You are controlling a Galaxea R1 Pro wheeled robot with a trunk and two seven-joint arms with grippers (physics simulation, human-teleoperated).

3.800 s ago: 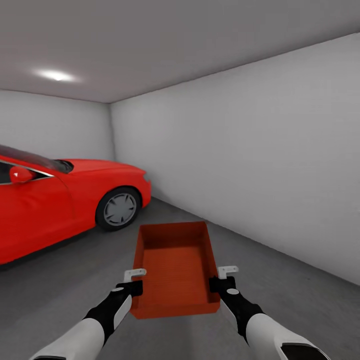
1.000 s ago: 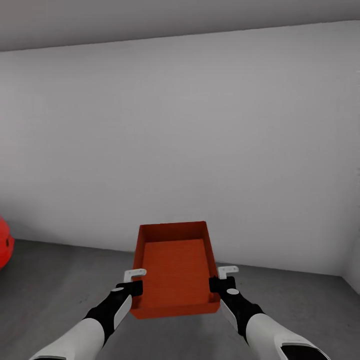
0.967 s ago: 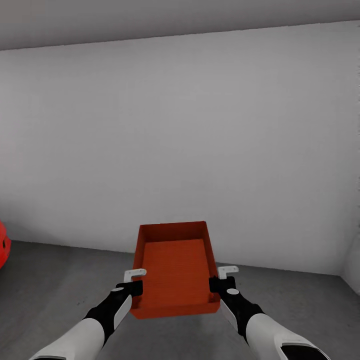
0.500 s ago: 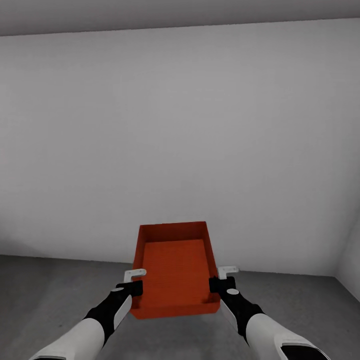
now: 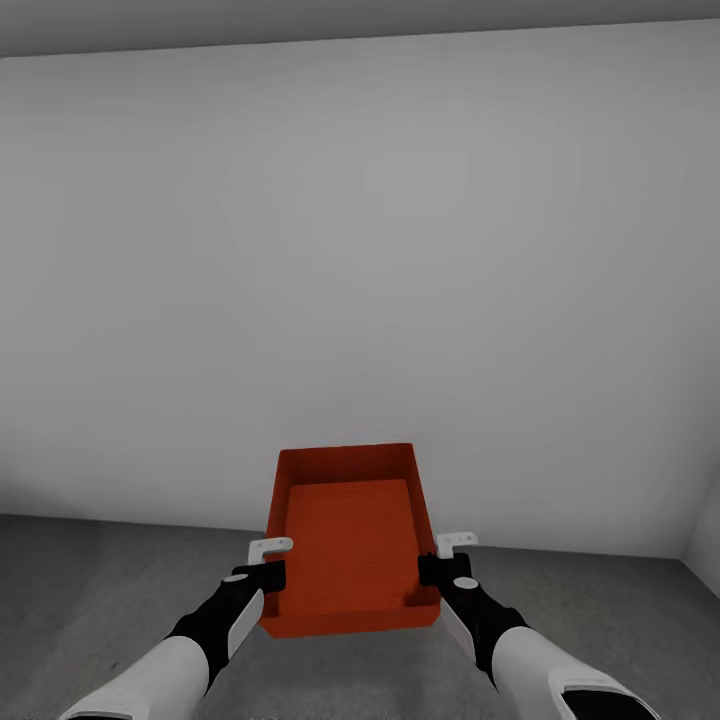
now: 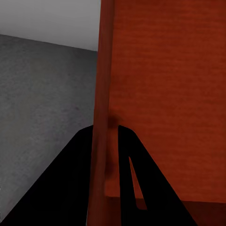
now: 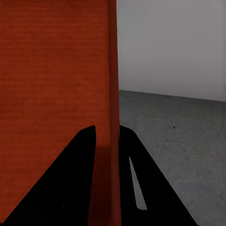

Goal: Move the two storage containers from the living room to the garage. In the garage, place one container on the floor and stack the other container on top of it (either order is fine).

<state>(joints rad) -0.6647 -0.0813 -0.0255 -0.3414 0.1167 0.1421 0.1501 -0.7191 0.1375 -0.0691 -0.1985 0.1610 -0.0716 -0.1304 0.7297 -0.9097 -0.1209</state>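
Observation:
An orange-red storage container (image 5: 348, 545) hangs in the air in front of me, open top up and nothing inside it. My left gripper (image 5: 270, 577) is shut on its left wall, and my right gripper (image 5: 430, 570) is shut on its right wall. In the left wrist view the black fingers (image 6: 80, 169) straddle the container wall (image 6: 102, 94). The right wrist view has the same grip, with the fingers (image 7: 80, 165) on either side of the wall (image 7: 112, 94). Below lies the dark grey garage floor (image 5: 90, 580).
A plain white-grey wall (image 5: 360, 280) stands straight ahead and close, meeting the floor just beyond the container. A room corner (image 5: 700, 540) shows at the far right. Bare floor (image 7: 179, 141) lies to both sides of the container.
The view has swung to the right: the red car has slid out at the left and the wall now faces me squarely. Both grippers hold the container as before.

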